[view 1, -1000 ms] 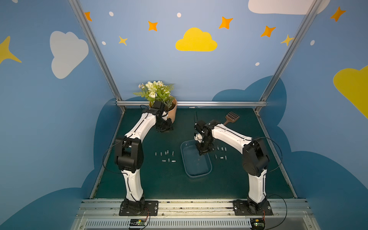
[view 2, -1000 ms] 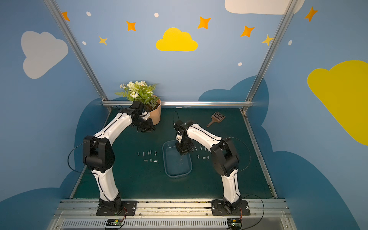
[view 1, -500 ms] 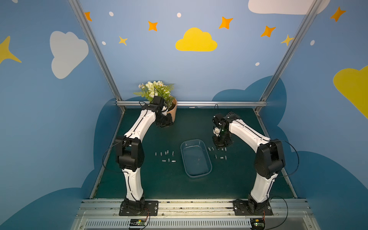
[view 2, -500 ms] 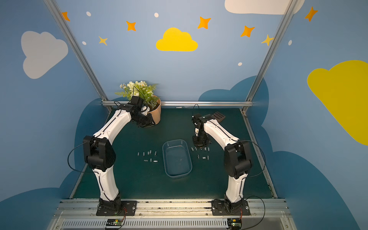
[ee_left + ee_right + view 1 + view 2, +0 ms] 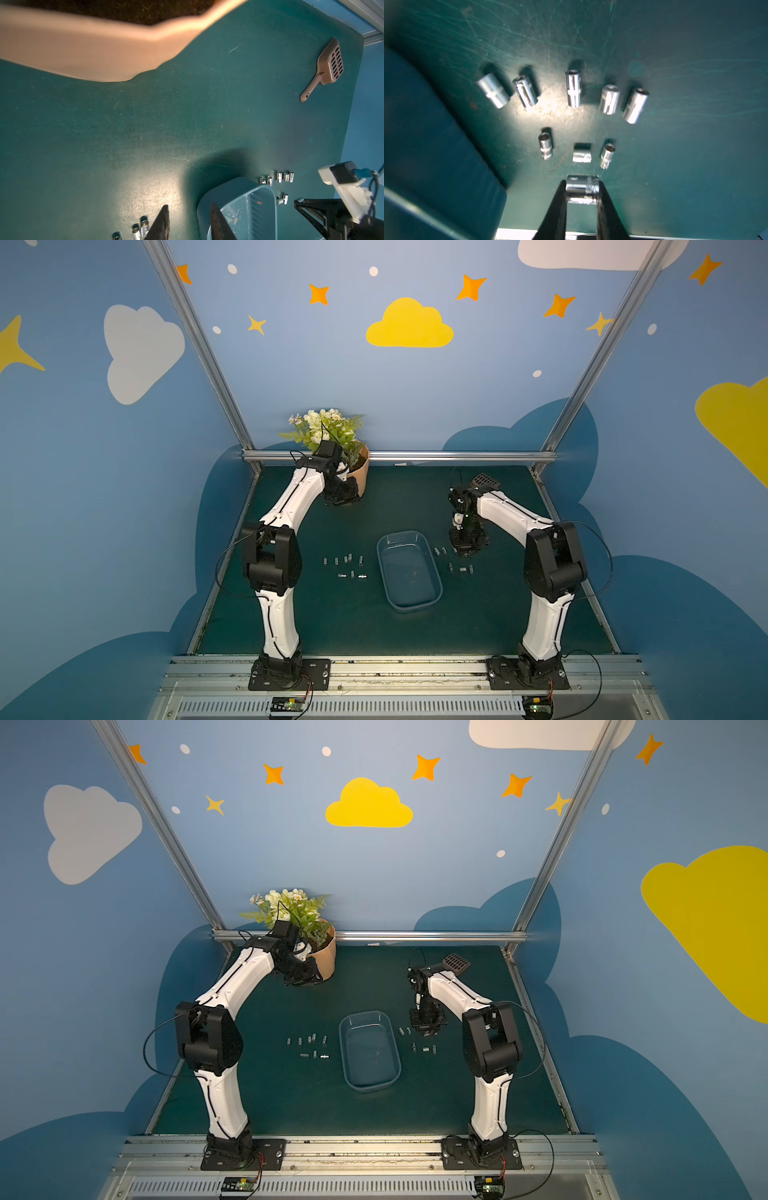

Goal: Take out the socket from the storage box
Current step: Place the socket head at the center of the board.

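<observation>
Chrome steel: one socket (image 5: 581, 185) sits pinched crosswise between the tips of your right gripper (image 5: 582, 192), down close to the green mat (image 5: 374, 510). It is outside the storage box (image 5: 399, 572) and just beside its right-hand side. The stamping on its band is too blurred for you to read. Beyond the fingertips you have the right-hand sockets (image 5: 573, 89), eight lying loose on the mat, a far row of five and a nearer row of three. Across the box, in both top views, lie the left-hand sockets (image 5: 350, 558), eight as well, again five and three. The single bluish box stands mid-mat between the two groups. Your left gripper (image 5: 189, 205) is up at the back beside the one peach flowerpot (image 5: 362, 477), its fingers spread apart with nothing between them. One brown slotted scoop (image 5: 330, 64) lies near the far right corner of the mat.
</observation>
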Controlling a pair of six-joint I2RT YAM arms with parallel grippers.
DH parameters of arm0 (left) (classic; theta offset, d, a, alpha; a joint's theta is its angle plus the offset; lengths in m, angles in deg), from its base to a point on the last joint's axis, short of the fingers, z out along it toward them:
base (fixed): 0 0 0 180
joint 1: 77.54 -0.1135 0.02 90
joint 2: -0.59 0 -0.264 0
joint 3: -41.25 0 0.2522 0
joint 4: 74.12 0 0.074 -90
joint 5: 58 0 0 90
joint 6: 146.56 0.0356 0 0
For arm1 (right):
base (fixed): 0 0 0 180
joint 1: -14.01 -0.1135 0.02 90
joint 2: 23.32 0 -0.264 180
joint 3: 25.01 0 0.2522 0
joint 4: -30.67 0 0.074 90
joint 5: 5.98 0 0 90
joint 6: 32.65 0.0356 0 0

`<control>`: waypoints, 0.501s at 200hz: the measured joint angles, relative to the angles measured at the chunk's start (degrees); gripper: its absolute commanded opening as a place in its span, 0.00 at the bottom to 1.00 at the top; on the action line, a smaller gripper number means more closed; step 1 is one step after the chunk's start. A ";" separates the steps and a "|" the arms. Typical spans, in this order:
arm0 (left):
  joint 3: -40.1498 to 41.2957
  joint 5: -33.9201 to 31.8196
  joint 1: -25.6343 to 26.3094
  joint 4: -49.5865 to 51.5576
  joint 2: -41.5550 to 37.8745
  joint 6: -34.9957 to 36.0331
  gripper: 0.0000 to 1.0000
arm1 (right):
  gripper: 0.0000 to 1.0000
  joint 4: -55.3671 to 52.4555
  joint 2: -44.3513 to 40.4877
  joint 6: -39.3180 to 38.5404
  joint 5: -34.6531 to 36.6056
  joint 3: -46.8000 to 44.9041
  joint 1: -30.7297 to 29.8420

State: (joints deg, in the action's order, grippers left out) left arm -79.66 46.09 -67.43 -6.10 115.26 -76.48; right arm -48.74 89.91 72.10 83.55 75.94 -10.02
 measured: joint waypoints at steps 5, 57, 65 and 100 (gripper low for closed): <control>0.00 -0.02 0.00 0.02 0.00 0.04 0.35 | 0.19 0.31 0.44 0.07 0.00 -0.07 0.00; -0.11 -0.20 0.02 0.33 0.00 0.22 0.35 | 0.19 2.47 4.24 0.59 -0.50 -0.22 0.00; -0.11 -0.20 0.00 0.35 0.00 0.22 0.35 | 0.19 2.73 4.42 0.63 -0.59 -0.26 0.00; -0.11 -0.20 0.02 0.37 0.00 0.22 0.35 | 0.19 3.63 5.29 0.63 -0.79 -0.50 0.00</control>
State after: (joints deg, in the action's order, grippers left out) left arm -79.77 45.89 -67.41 -5.73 115.26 -76.26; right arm -45.11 95.20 72.73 82.77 75.44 -10.02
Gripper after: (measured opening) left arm 0.349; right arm 0.204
